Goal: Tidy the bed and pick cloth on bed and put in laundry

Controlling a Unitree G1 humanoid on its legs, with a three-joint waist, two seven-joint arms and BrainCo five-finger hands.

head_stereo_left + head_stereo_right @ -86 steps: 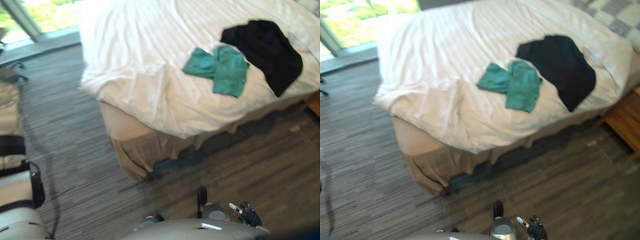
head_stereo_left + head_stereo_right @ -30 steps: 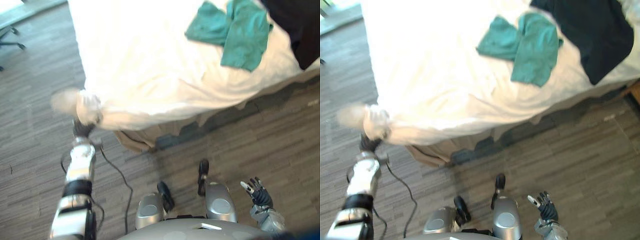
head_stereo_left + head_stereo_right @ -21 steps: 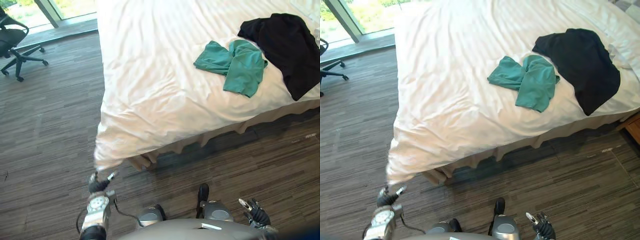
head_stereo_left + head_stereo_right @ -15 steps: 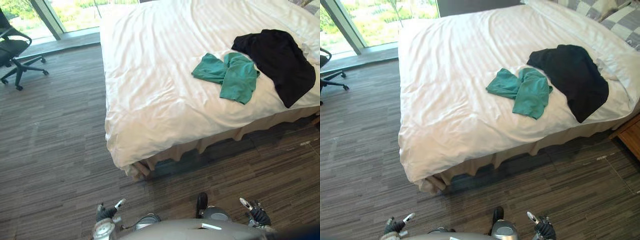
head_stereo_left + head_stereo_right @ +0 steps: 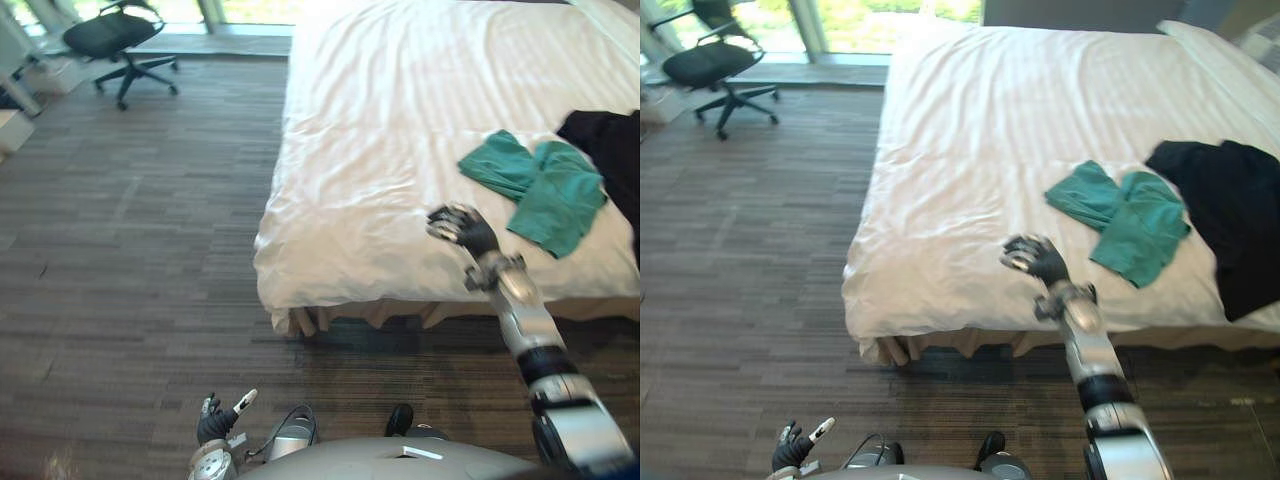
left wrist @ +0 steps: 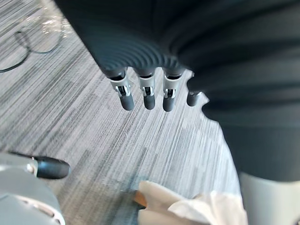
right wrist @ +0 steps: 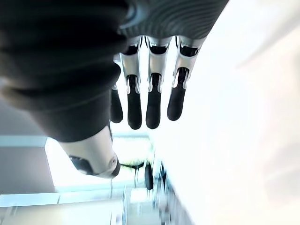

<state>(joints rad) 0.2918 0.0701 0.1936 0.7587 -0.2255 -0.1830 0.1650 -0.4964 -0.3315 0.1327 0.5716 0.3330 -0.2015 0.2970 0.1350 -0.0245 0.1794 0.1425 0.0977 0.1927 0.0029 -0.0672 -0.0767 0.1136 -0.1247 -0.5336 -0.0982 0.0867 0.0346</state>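
One arm (image 5: 1092,352) outstretched, right robot hand (image 5: 1037,258) relaxed above bed (image 5: 970,150)

**Right arm out, both hands open**

My right arm (image 5: 522,322) is stretched forward and nearly straight. My right hand (image 5: 458,226) is raised at its end, back upward, fingers relaxed and loosely bent. My left hand (image 5: 216,421) hangs low beside me, fingers loose, thumb apart.

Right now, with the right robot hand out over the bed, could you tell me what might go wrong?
The right robot hand is open over bare white sheet, short of the green cloth; closing there would likely bunch the sheet. The black cloth lies close by the green one, so a wide grab might drag both.
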